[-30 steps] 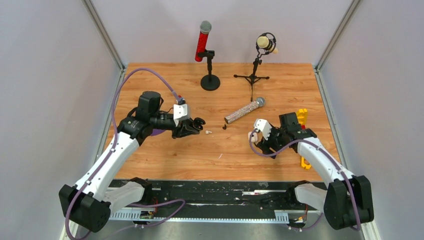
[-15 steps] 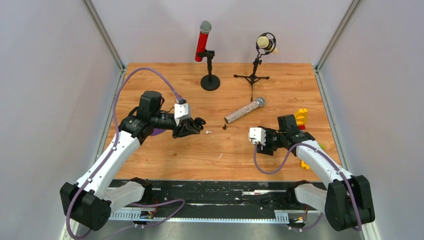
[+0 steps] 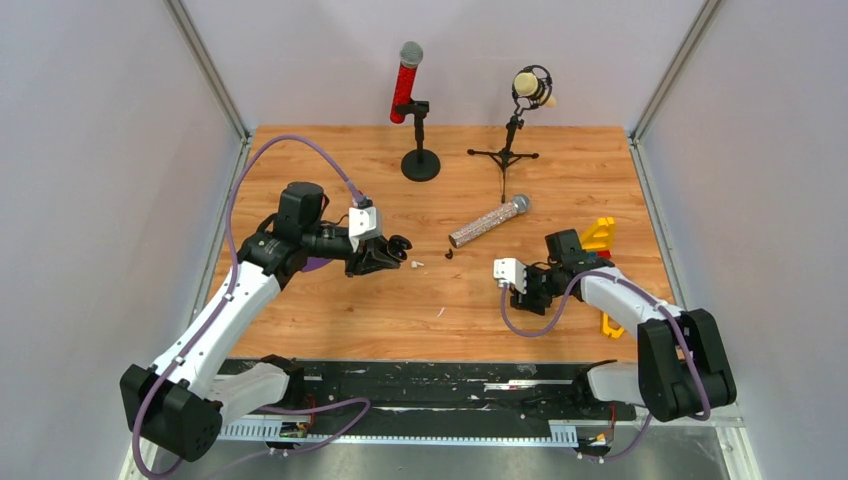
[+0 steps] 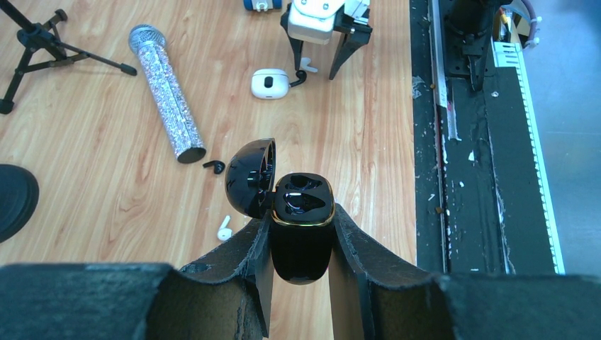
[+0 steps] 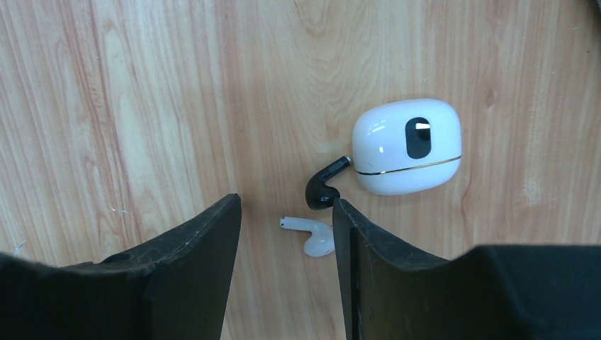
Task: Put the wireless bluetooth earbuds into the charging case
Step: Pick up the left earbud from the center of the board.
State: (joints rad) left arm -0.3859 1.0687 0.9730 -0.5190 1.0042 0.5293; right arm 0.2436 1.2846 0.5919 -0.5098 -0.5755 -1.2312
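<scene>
I'm running this from afar in a robot lab cell. Plain grey panels [image 3: 90, 200] on metal posts [image 3: 206, 65] box in a wooden tabletop [image 3: 350, 320]. A scuffed black mounting rail [image 3: 450, 375] runs behind my left claw [image 3: 392, 252].

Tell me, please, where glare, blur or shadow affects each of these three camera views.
Left wrist: bright highlights glint on the glossy black open charging case. Right wrist: glare spots the dark oval on the white pebble-shaped plastic case. Top external: even light, soft shadows, and the tiny white stemmed earbud barely resolves.
</scene>
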